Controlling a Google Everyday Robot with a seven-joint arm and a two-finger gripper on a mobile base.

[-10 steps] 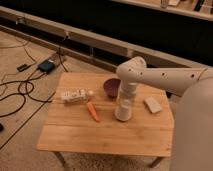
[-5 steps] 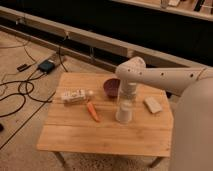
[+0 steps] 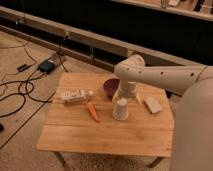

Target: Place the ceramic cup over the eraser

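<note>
The white ceramic cup [image 3: 120,109] stands on the wooden table [image 3: 100,136], right of the orange carrot [image 3: 93,111] and in front of the maroon bowl [image 3: 110,87]. My gripper [image 3: 123,96] points straight down right above the cup, at its top; the white arm's wrist leaves the cup in plain view. The black eraser is not visible; it is hidden or out of view.
A pale flat block [image 3: 153,105] lies right of the cup. A white packet [image 3: 75,95] lies at the table's left. Cables and a dark box [image 3: 46,66] lie on the floor to the left. A dark shelf wall runs behind the table.
</note>
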